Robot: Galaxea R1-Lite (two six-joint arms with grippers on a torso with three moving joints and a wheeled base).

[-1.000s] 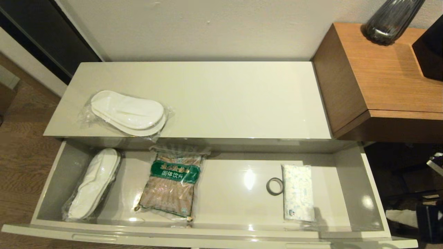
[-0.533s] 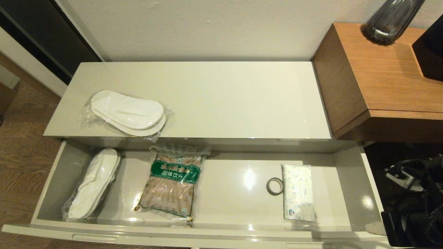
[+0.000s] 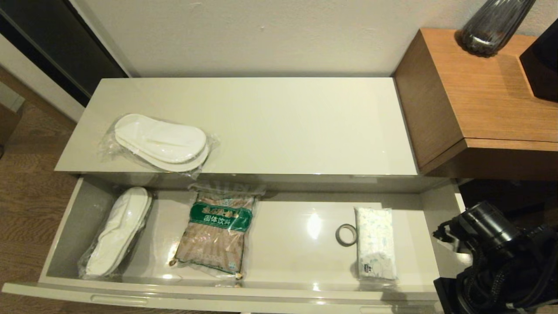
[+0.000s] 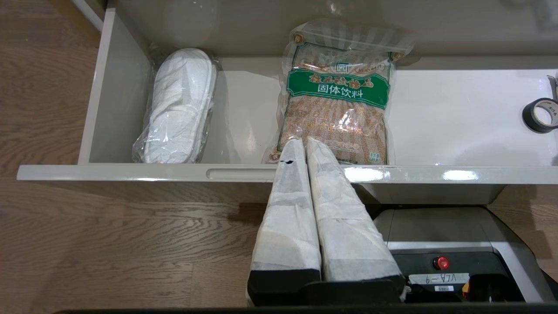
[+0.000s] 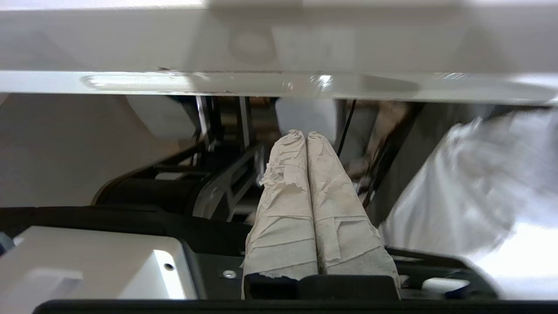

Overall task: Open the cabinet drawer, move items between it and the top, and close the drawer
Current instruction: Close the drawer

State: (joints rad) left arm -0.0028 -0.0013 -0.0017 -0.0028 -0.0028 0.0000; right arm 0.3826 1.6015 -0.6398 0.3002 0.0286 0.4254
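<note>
Cabinet drawer (image 3: 440, 226) pulled open, bagged slippers (image 3: 117, 231), tape roll (image 3: 346, 234) and white packet (image 3: 375, 248) inside, second slipper pair (image 3: 160, 143) on the top (image 3: 283, 126), right gripper (image 5: 306, 136) fingers together, apparently below the drawer front, left gripper (image 4: 304, 143) closed, empty, parked by front edge.

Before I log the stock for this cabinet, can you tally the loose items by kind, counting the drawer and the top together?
Bagged slipper pairs: 2 (one on the top, one in the drawer)
Drink-mix bag: 1
Tape roll: 1
White soft packet: 1
Total: 5
</note>
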